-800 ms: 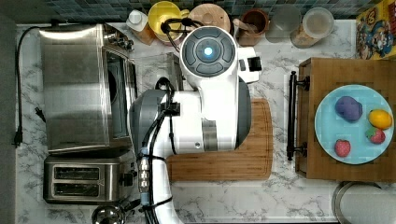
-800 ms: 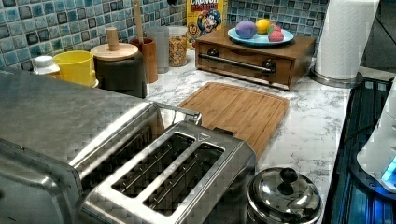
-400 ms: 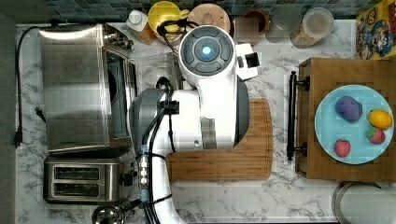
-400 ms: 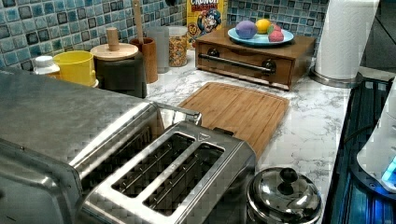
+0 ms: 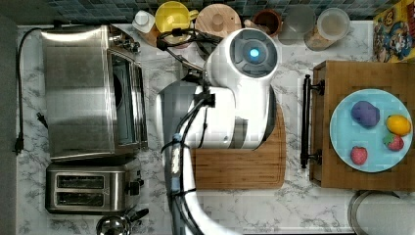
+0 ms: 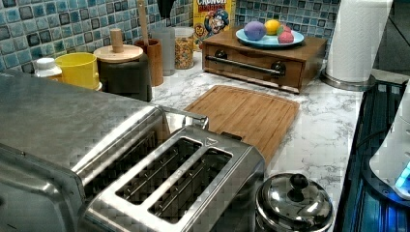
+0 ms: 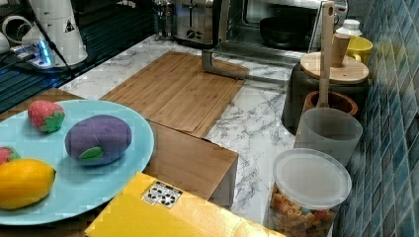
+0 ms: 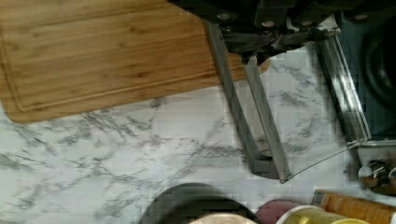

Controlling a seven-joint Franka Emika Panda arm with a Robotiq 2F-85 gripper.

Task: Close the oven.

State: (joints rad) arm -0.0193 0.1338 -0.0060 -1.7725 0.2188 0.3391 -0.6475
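The oven (image 5: 93, 93) stands at the counter's (image 5: 235, 210) end, beside the toaster (image 5: 88, 188), its glass door (image 8: 303, 116) swung down flat over the marble so the dark pan (image 7: 281, 30) inside is exposed. My gripper (image 8: 261, 44) is up in the air, clear of the door's bar handle (image 8: 243, 102), which I judge is the place to lift from. Behind me lies one wooden cutting board (image 5: 244, 166). Further along, one blue plate (image 5: 342, 142) on a wooden box carries four toy fruits. Along the back edge stand one yellow cup (image 5: 172, 17) and one clear lidded jar.
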